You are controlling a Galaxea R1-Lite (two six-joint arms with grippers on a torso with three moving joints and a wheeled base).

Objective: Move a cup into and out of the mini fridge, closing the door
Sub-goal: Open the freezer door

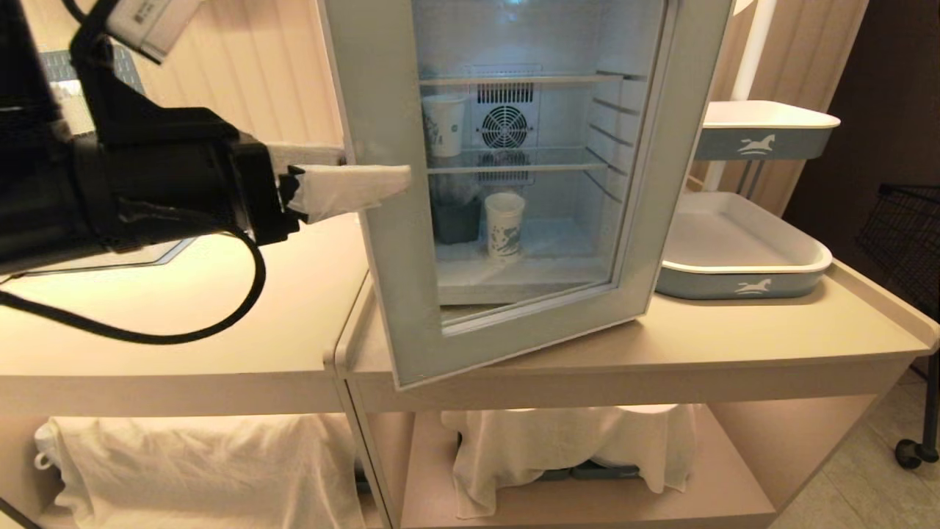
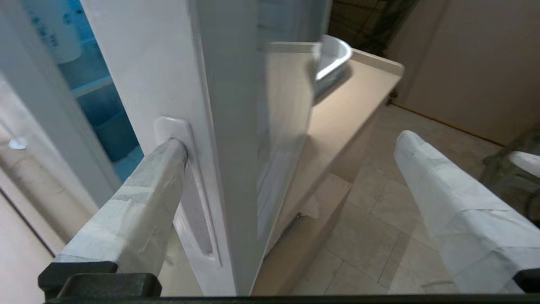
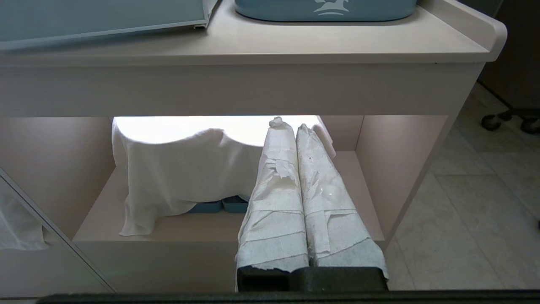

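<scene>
Cup is standing upright on the floor of the mini fridge, seen through the glass of the door, which is hanging partly open over the counter. Left pincer is spreading wide around the door's free edge, one wrapped finger touching the inner handle recess. Right pincer is resting closed and empty, low before the shelf under the counter.

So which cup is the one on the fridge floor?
Find the white mini fridge on the counter and look through its glass door. The cup stands beside a dark container on the bottom, under the round fan; the other cup sits higher, on a clear shelf.
</scene>
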